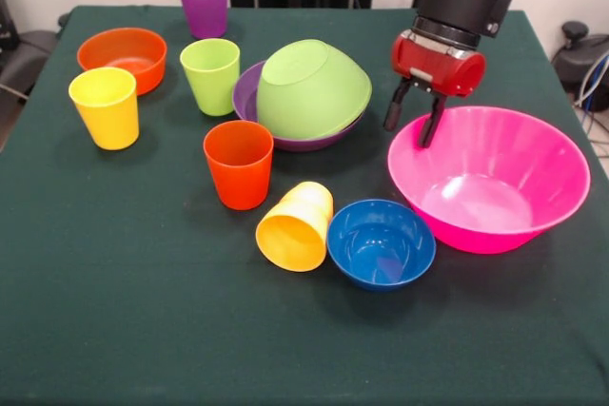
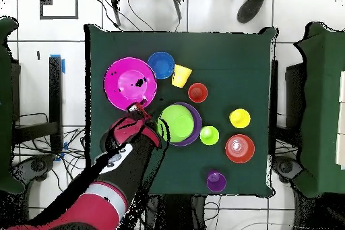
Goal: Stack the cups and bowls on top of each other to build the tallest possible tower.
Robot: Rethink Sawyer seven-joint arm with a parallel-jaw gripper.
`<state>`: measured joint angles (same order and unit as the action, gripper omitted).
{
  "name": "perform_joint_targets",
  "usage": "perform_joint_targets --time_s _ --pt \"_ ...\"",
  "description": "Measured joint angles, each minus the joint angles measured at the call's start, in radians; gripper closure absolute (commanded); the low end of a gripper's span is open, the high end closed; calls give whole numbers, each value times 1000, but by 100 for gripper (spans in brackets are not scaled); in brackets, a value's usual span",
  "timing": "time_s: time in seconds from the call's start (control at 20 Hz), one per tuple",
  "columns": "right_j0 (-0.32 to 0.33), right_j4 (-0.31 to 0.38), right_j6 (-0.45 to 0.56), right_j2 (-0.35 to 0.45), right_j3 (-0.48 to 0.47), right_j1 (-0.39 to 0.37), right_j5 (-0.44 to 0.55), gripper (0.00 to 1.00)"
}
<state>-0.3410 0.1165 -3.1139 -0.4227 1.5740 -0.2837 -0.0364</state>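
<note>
So on the left there's an orange bowl, yellow cup, purple cup, green cup and red cup, all upright. Green bowl sits tilted upside down in the purple bowl. Yellow-orange cup lies tipped against the blue bowl. Gripper hangs spread and empty at the pink bowl's far rim.
</note>
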Motion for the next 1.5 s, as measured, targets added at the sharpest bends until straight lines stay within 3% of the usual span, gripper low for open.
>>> perform_joint_targets --time_s 0.9,1.5 --pt "0 0 0 -1 0 -3 0 0" --pt "16 23 0 -1 2 -65 0 0"
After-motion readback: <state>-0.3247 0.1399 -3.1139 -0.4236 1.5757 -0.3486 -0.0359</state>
